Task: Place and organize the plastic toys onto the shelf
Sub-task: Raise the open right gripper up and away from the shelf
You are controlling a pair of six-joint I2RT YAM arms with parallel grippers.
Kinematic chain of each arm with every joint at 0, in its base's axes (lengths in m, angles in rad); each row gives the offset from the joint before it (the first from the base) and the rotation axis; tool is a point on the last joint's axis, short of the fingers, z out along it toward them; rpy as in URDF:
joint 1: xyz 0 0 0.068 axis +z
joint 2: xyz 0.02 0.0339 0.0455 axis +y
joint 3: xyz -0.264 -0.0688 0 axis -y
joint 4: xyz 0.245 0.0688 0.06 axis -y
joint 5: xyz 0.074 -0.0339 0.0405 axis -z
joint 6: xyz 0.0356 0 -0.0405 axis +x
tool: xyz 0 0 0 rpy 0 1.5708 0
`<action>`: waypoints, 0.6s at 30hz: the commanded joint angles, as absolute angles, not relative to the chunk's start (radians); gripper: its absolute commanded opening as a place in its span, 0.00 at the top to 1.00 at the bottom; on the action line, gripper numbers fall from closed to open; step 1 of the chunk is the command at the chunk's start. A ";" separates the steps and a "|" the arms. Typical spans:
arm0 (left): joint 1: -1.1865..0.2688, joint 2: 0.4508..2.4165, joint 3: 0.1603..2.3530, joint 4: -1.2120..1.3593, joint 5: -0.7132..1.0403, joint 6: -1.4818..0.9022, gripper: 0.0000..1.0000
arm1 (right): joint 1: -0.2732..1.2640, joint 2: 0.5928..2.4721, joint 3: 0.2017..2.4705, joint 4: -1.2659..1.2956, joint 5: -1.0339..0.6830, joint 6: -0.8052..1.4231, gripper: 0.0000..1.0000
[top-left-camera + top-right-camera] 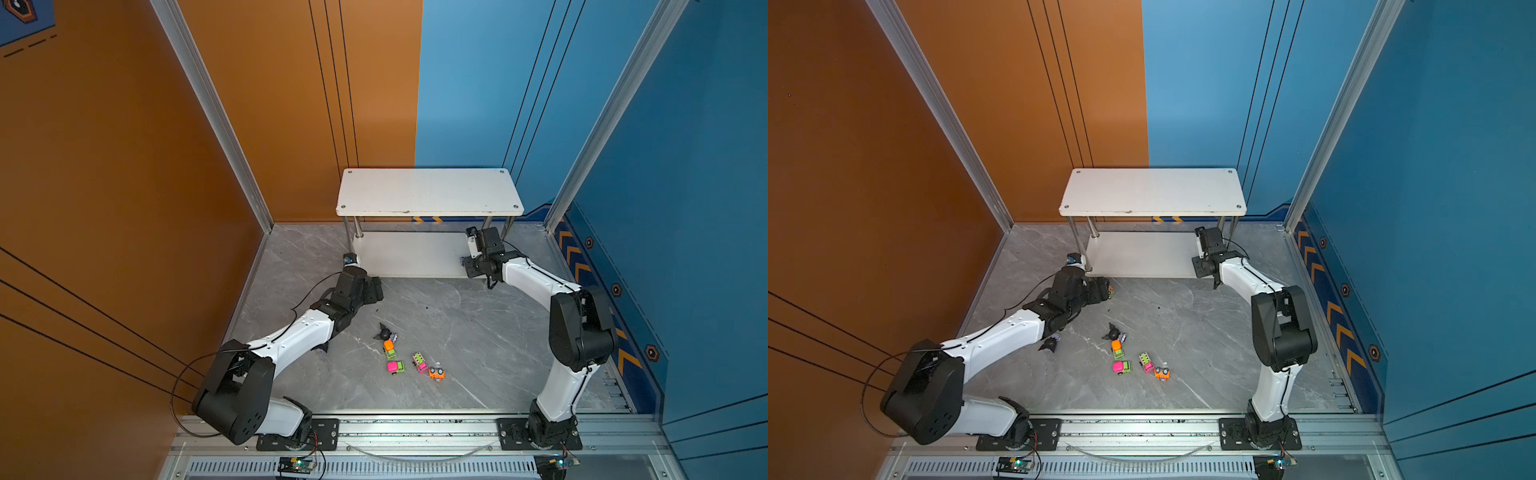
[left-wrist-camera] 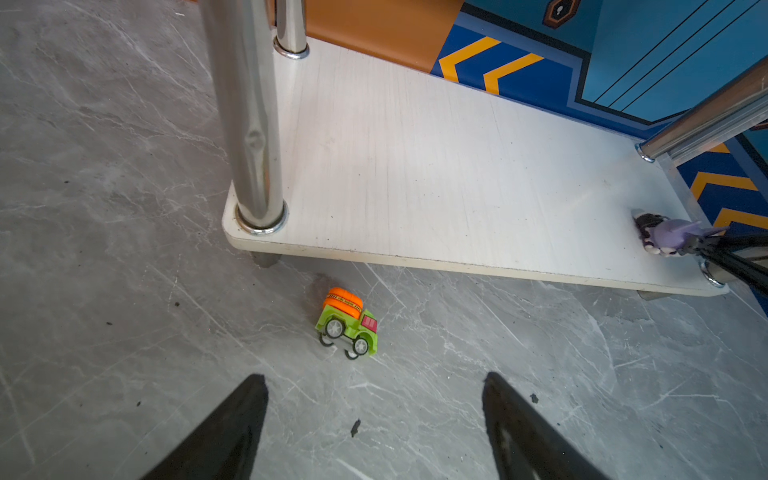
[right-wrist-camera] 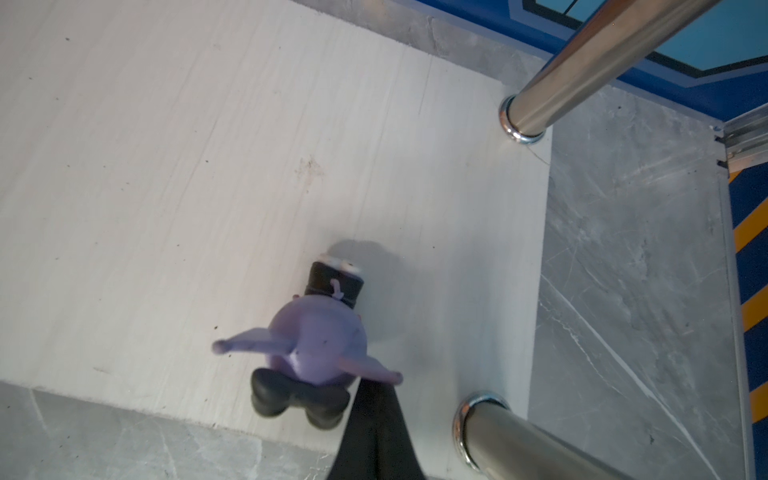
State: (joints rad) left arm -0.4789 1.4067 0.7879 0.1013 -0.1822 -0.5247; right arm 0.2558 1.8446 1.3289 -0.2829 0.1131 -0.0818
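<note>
Right gripper (image 3: 372,386) pinches lilac figurine (image 3: 318,336) by an ear, 4 o'clock on the shelf (image 1: 428,192); left gripper (image 2: 374,376) gapes near green-orange truck (image 2: 348,326), 8 o'clock.

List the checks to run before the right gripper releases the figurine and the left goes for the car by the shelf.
1. Grip: right gripper shut on the lilac figurine, pinching one ear: ok.
2. Figurine over the lower board of the shelf: ok.
3. Figurine's feet resting on that board: cannot tell.
4. Opening: left gripper open wide: ok.
5. Position: green-and-orange car between the left gripper's fingers: not ok. It lies ahead of them on the table.
</note>
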 commanded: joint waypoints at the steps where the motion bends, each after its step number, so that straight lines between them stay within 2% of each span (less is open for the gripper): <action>1: -0.484 1.417 0.814 0.091 -0.181 -0.531 0.17 | 0.248 1.863 1.357 -0.263 0.144 -0.101 1.00; 11: -0.485 1.418 0.816 0.092 -0.178 -0.536 0.17 | 0.249 1.851 1.362 -0.272 0.144 -0.098 1.00; 18: -0.498 1.395 0.804 0.091 -0.179 -0.540 0.17 | 0.271 1.726 1.259 -0.271 0.167 -0.055 1.00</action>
